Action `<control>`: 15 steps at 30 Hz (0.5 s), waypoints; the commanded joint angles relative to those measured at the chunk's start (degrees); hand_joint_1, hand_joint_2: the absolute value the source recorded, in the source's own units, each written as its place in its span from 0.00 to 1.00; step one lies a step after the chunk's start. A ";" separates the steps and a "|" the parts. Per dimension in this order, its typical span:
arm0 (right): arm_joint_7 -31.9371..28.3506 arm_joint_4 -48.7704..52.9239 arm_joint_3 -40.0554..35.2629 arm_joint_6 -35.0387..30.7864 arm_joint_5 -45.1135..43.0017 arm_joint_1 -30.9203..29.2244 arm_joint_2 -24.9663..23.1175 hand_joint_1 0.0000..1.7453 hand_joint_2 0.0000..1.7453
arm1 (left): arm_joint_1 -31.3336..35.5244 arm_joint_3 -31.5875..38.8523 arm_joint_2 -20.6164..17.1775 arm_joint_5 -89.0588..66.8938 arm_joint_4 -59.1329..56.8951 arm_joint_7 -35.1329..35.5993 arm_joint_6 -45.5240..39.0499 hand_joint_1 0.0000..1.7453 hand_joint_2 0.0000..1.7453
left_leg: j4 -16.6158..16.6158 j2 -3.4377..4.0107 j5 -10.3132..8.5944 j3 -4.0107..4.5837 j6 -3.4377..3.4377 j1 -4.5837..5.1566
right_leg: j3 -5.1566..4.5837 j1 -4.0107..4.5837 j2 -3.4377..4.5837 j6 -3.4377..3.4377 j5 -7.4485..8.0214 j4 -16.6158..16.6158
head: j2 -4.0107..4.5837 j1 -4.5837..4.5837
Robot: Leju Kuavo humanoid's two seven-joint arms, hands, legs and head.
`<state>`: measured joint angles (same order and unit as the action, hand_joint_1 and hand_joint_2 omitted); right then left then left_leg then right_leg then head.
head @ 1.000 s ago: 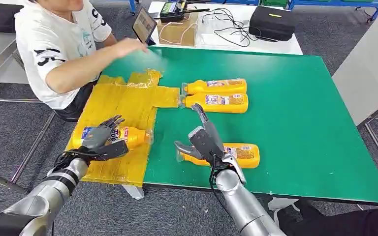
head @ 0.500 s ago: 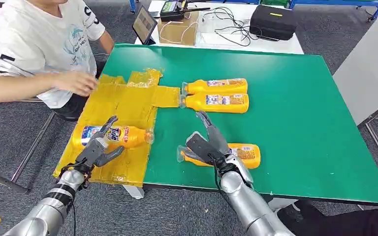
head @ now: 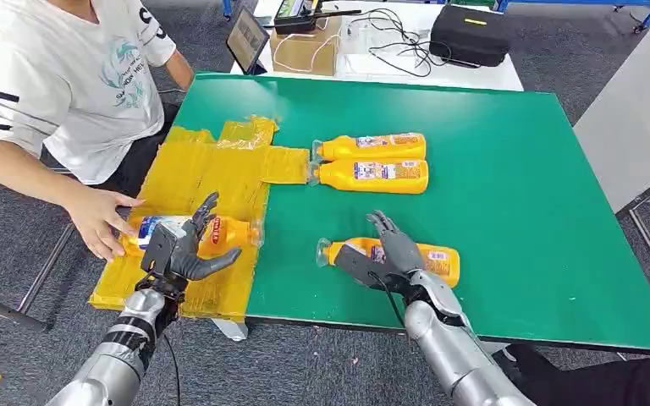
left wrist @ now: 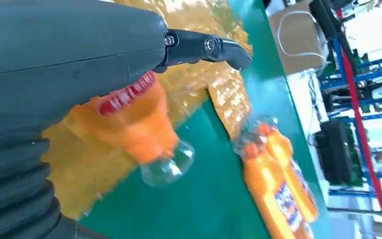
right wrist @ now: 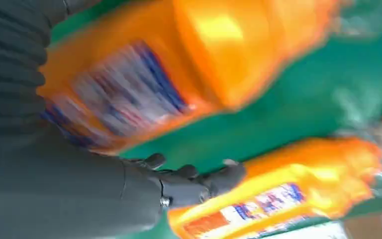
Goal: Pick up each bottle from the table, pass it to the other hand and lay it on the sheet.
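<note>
The green worktop (head: 508, 186) carries three orange bottles; a fourth lies on the yellow sheet (head: 212, 182) at its left edge. The coming lift turns on the nearest bottle (head: 427, 259): it lies directly under my right robot hand (head: 389, 254), long axis across me, clear cap pointing left toward the sheet and my other arm. My fingers drape over its middle and are still fully open; they do not grip yet. My left robot hand (head: 184, 251) hangs spread and empty over the sheet bottle (head: 228, 233), beside a person's hand (head: 101, 222). Each bottle is glossy orange with a blue-and-white label.
</note>
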<state>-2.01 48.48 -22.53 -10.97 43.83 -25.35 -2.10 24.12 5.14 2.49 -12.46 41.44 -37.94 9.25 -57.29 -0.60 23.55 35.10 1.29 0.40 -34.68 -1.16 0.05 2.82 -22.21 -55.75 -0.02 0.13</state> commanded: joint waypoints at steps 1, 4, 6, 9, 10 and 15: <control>2.33 -1.96 -0.01 2.73 3.40 -0.02 4.99 0.00 1.00 | 0.42 1.37 3.71 2.55 3.12 1.41 2.87 0.00 1.00 | -0.02 -0.12 0.06 -0.04 -0.07 -0.10 | 0.12 0.11 -0.16 -0.10 -0.08 0.05 | 0.02 0.02; 3.13 -2.23 -0.59 3.44 4.85 -0.56 5.84 0.00 1.00 | 0.49 1.06 3.74 2.75 3.43 1.60 3.24 0.00 1.00 | -0.04 -0.12 0.10 -0.12 -0.10 -0.12 | 0.19 0.14 -0.20 -0.14 -0.13 0.03 | 0.00 0.02; 3.23 -2.08 -0.50 3.70 4.99 -0.67 6.10 0.00 1.00 | 0.46 1.03 3.72 2.88 3.60 1.72 3.36 0.00 1.00 | -0.02 -0.09 0.07 -0.06 -0.08 -0.09 | 0.11 0.11 -0.15 -0.10 -0.08 0.03 | 0.02 0.02; 3.95 -1.73 -0.92 4.64 5.98 -1.17 7.14 0.00 1.00 | 0.49 0.82 3.51 2.87 3.74 1.75 3.26 0.00 1.00 | -0.03 -0.04 0.07 -0.05 -0.07 -0.09 | 0.11 0.10 -0.10 -0.10 -0.07 0.03 | 0.00 0.02; 4.13 -1.23 -0.82 5.01 6.16 -1.10 7.48 0.00 1.00 | 0.42 0.78 3.48 3.03 3.82 1.73 3.33 0.00 1.00 | -0.01 -0.04 0.04 -0.02 -0.05 -0.06 | 0.05 0.07 -0.09 -0.07 -0.05 0.03 | 0.02 0.02; 4.60 0.06 -0.69 5.59 6.71 -0.71 8.39 0.00 1.00 | 0.23 0.69 3.42 3.13 4.05 1.73 3.25 0.00 1.00 | -0.04 -0.07 0.06 -0.04 -0.07 -0.08 | 0.09 0.09 -0.12 -0.09 -0.07 0.02 | 0.02 0.02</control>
<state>1.83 49.11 -22.58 -6.49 50.40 -25.69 3.54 23.33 5.11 5.20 -9.77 46.05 -36.54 12.31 -57.30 -0.61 23.54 35.13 1.30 0.40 -34.71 -1.16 0.04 2.83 -22.20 -55.74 0.00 0.15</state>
